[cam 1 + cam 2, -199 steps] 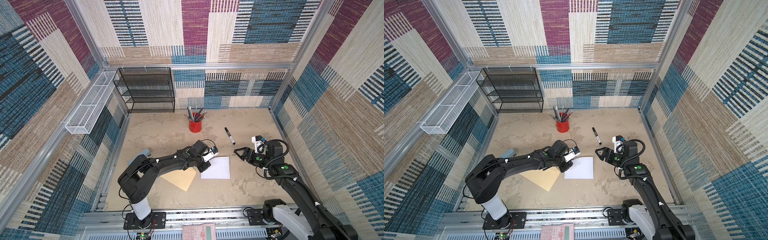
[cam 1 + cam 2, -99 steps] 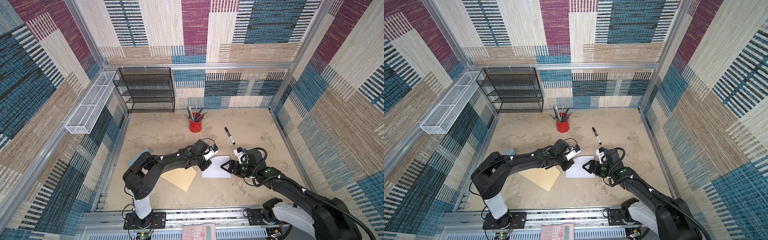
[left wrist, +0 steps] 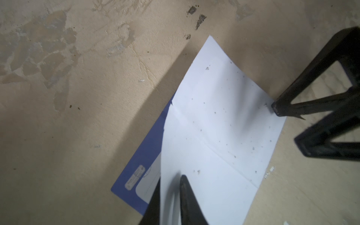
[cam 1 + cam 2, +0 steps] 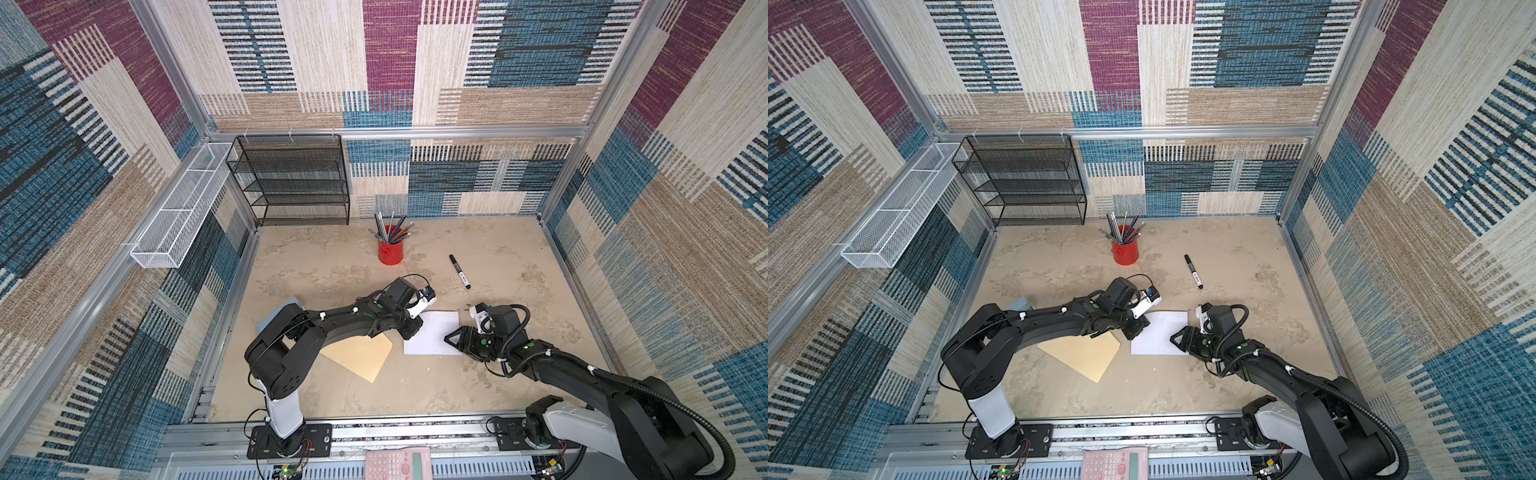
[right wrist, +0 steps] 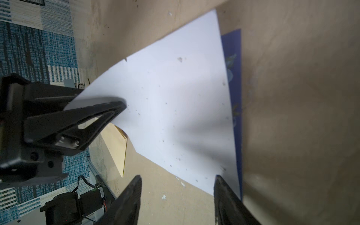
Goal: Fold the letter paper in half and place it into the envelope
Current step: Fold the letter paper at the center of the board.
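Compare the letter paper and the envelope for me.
The letter paper is white with blue showing underneath; the envelope is plain tan. The letter paper curves up at the left gripper; the envelope lies flat. The letter paper sits square to the table; the envelope lies diagonal. Both are thin rectangles.

The left arm (image 4: 332, 326) stretches low from its base toward the middle. The left gripper (image 4: 413, 331) has its fingers (image 3: 187, 198) a narrow slit apart. The right arm (image 4: 561, 365) reaches low the opposite way. The right gripper (image 4: 451, 336) faces the left one, near but apart, with its fingers (image 5: 132, 194) spread wide.
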Controlling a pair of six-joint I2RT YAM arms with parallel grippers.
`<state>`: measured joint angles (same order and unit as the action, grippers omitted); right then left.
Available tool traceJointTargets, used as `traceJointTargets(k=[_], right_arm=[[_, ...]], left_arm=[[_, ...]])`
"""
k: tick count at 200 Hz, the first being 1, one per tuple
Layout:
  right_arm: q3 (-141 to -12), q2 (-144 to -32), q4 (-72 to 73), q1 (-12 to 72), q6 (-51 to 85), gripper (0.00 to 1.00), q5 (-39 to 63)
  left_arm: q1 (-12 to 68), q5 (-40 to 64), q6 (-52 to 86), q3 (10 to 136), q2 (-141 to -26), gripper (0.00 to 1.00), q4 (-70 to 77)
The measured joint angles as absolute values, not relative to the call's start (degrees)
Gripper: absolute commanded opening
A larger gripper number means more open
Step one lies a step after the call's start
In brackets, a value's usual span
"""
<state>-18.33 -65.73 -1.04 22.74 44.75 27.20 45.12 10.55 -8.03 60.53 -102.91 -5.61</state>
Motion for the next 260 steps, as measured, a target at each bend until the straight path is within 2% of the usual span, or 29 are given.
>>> traceJointTargets(k=[6,14,25,56,90,123,192,260], right_arm=[[-18.02,-66.00,-1.04,22.74,44.75,0.59,26.85],[-17.76,-66.15,-0.82,22.74,44.99,0.59,26.70],[-17.61,-66.15,-0.27,22.74,44.99,0.59,26.37],[-17.82,-66.35,-0.25,22.74,45.17,0.59,25.28],[-18.13,-67.18,0.34,22.74,45.15,0.59,24.86],[-19.03,-67.02,-0.86,22.74,45.12,0.59,22.90],[-19.90,-66.65,-3.22,22.65,44.27,0.60,21.54],[-19.92,-66.17,-3.86,22.65,43.75,0.60,20.97]], left_arm=[[45.06,10.24,-7.90,60.40,-102.72,0.35,-5.41],[44.88,9.56,-7.68,60.03,-102.30,0.45,-4.99],[44.58,9.37,-7.46,59.35,-101.51,0.67,-4.29],[43.24,9.15,-5.76,57.45,-98.41,0.79,-1.26],[42.13,5.39,-3.38,55.09,-93.25,0.78,2.02],[42.28,0.45,-3.20,53.89,-88.92,0.71,2.07],[46.39,-7.31,-2.72,50.78,-91.05,0.67,-0.67],[50.68,-7.14,-1.17,48.29,-95.74,0.67,3.62]])
